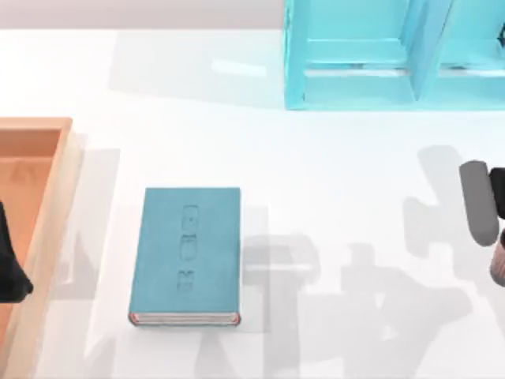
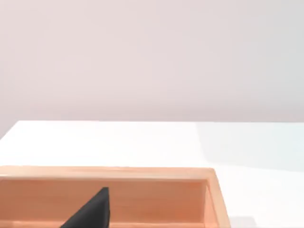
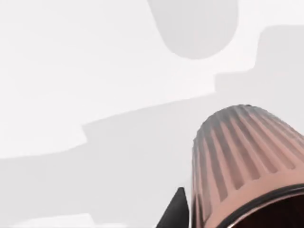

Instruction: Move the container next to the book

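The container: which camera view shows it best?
The right wrist view: the container is close, showing its ribbed side and dark rim. The top view shows a sliver at the table's right edge.

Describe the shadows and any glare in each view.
Top view: broad, soft grey arm shadows fall on the white table right of the book; no glare. Right wrist view: blocky grey shadows behind the container. Left wrist view: a faint shadow beyond the tray.
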You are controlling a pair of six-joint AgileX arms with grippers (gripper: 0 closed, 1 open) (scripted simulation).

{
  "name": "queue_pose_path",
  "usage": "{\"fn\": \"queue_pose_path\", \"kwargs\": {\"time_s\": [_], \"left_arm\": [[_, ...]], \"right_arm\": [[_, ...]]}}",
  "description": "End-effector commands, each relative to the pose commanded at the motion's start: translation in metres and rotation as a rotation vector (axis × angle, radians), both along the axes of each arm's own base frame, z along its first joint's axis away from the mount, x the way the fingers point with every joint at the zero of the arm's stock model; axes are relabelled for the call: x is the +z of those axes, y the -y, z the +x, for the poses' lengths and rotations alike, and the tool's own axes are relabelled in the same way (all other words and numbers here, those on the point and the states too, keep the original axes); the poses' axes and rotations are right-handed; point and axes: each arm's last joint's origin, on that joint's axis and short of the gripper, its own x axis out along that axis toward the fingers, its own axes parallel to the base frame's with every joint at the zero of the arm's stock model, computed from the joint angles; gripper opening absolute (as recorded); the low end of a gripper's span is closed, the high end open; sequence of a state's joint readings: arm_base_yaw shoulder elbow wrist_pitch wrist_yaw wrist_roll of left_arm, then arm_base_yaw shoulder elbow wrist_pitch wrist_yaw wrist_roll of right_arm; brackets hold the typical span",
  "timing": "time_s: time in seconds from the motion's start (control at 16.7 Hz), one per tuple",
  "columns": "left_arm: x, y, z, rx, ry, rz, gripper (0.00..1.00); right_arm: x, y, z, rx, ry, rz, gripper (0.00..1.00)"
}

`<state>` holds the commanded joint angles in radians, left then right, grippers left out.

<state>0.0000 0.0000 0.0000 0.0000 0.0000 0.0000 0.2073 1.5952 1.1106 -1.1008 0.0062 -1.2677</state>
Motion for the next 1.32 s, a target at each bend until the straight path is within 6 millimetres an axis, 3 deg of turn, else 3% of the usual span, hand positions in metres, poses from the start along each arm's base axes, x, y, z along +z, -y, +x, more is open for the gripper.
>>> {"fn": "queue_pose_path", "kwargs": {"time_s": [0.36, 0.78, 1.02, 1.32], "left_arm": [[0.0, 0.0, 0.0, 0.0, 0.0, 0.0, 1.0], [0.0, 0.0, 0.0, 0.0, 0.0, 0.0, 1.0], [0.0, 0.0, 0.0, 0.0, 0.0, 0.0, 1.0], [0.0, 0.0, 0.0, 0.0, 0.0, 0.0, 1.0]], "right_arm": [[0.013, -0.077, 0.014, -0.269, 0.009, -0.023, 0.0], [0.03, -0.168, 0.011, -0.754, 0.05, -0.009, 0.0], [0.04, -0.201, 0.008, -1.053, 0.066, 0.026, 0.0], [0.051, -0.224, 0.007, -1.353, 0.068, 0.075, 0.0]]}}
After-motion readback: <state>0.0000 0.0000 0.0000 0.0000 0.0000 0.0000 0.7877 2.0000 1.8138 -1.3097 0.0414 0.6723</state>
